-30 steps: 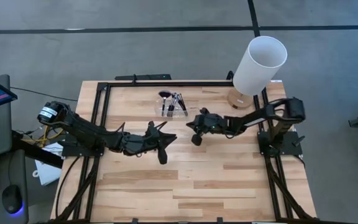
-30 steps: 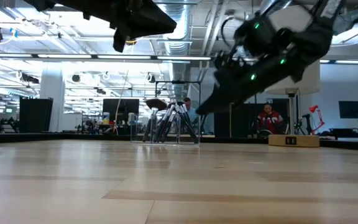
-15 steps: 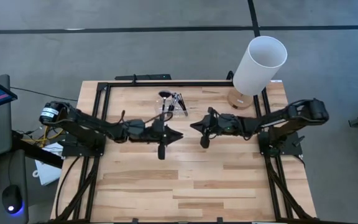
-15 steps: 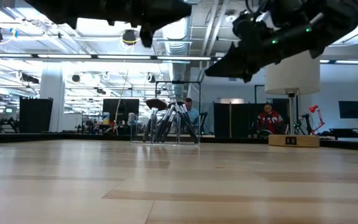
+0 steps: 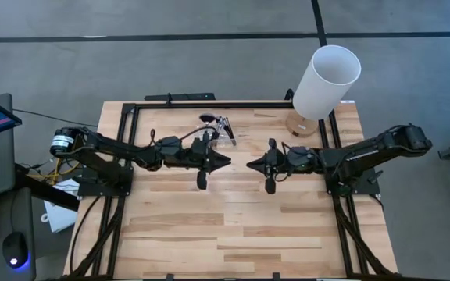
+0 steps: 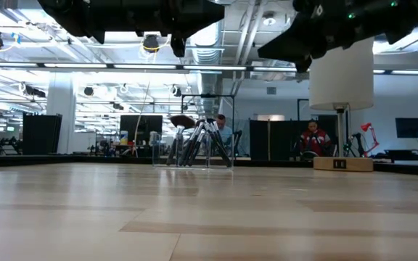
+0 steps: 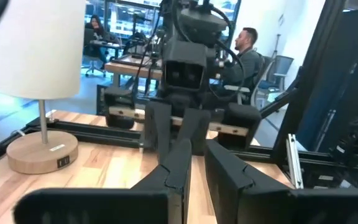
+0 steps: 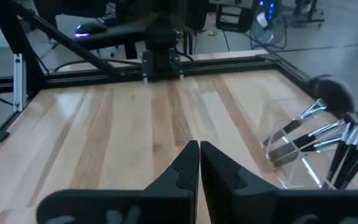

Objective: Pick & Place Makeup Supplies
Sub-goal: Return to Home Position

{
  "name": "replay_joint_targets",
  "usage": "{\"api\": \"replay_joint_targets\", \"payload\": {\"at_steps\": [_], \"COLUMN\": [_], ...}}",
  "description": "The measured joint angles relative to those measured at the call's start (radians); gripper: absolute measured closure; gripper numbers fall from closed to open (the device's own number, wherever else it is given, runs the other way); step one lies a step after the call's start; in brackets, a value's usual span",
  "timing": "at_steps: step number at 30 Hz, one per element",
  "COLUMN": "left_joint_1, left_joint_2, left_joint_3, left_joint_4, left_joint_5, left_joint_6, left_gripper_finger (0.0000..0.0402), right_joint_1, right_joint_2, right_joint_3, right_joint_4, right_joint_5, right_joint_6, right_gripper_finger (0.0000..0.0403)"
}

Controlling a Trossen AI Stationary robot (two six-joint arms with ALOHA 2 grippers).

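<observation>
Several slim black-handled makeup brushes (image 5: 223,127) stand bunched in a small clear holder (image 8: 291,152) near the table's far edge, leaning on its rim. One has a fluffy dark head (image 8: 332,92). They also show in the low view (image 6: 202,141). My left gripper (image 5: 226,161) hovers shut just on the near side of the holder. My right gripper (image 5: 248,164) hovers shut facing it, a short gap between the two tips. In the right wrist view the brushes (image 8: 347,143) lie off to one side of the right gripper (image 8: 199,163). The left wrist view looks past the left gripper (image 7: 197,168) at the right arm.
A tall white cylinder (image 5: 326,78) on a round wooden base (image 5: 299,125) stands at the far right corner. A black frame rail (image 5: 209,104) runs round the table. Bare wood lies on the near half (image 5: 233,226). People (image 6: 313,138) sit in the room behind.
Both grippers have risen higher above the table and levelled out. The left gripper moved toward the far edge and right, up beside the holder. The right gripper drew back a little toward the right and near edge. The brushes and holder stayed put.
</observation>
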Motion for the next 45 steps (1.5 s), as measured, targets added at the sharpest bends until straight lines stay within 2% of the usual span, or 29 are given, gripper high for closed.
{"api": "replay_joint_targets", "payload": {"at_steps": [10,16,21,25,32,36,40,45], "left_joint_1": [0.026,0.057,0.071,0.089,0.076,0.058,0.036,0.017], "left_joint_2": [-0.016,-0.016,-0.037,-0.168,-0.532,-0.691,-0.796,-0.866], "left_joint_3": [0.000,-0.029,-0.100,-0.198,-0.433,-0.540,-0.624,-0.690], "left_joint_4": [-0.003,-0.014,-0.011,0.001,0.011,0.011,0.016,0.022], "left_joint_5": [0.117,0.117,0.117,0.104,0.037,0.019,0.018,0.019], "left_joint_6": [0.001,-0.001,-0.004,-0.012,-0.029,-0.045,-0.054,-0.066], "left_gripper_finger": [0.0358,0.0358,0.0358,0.0358,0.0358,0.0358,0.0358,0.0358], "right_joint_1": [0.011,0.001,-0.014,-0.008,0.024,0.057,0.101,0.155], "right_joint_2": [-0.107,-0.110,-0.121,-0.141,-0.186,-0.235,-0.316,-0.435], "right_joint_3": [0.001,0.001,0.001,0.002,0.000,-0.033,-0.105,-0.218], "right_joint_4": [-0.126,-0.110,-0.120,-0.155,-0.223,-0.217,-0.184,-0.142], "right_joint_5": [0.003,0.004,0.007,0.011,0.039,0.111,0.163,0.170], "right_joint_6": [-0.003,-0.017,-0.009,-0.004,0.002,0.008,0.023,0.028], "right_gripper_finger": [0.0395,0.0395,0.0395,0.0395,0.0395,0.0395,0.0395,0.0395]}}
